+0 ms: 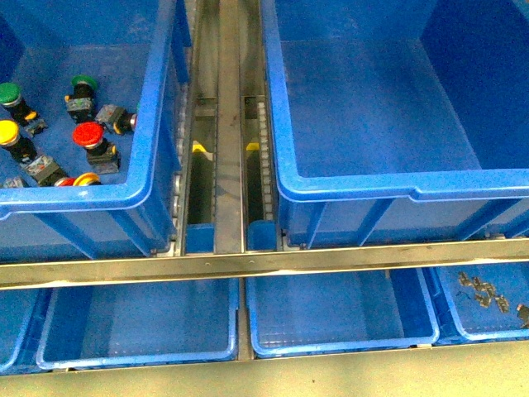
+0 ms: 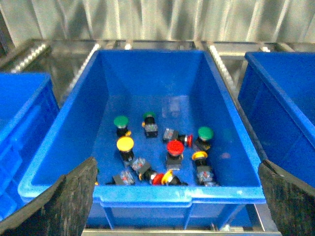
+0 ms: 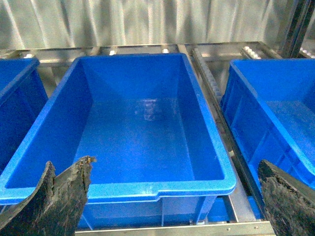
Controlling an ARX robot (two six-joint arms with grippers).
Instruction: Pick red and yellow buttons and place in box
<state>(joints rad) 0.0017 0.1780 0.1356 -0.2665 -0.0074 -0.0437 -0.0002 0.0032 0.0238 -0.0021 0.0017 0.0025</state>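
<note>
The left gripper (image 2: pixel 177 164) hangs with its two fingers spread wide and nothing between them, looking down over the near rim of the crate (image 2: pixel 147 195) that holds the buttons. Just past that rim a few switches lie tipped on their sides against the near wall. A little further in, the red button (image 2: pixel 174 147) stands cap up, almost centred between the fingers. I judge that a straight reach forward and down would meet it; its long axis runs up and down. The yellow button (image 2: pixel 125 143) stands near it, further to the robot's left, also cap up. Beyond them sit the green buttons (image 2: pixel 120 121), which are not wanted. The left arm is clearly the nearer one. The right gripper (image 3: pixel 174 162), fingers likewise apart and empty, faces the box (image 3: pixel 147 189). The box is bare inside and lies across the metal rail (image 1: pixel 229 124) from the crate.
</note>
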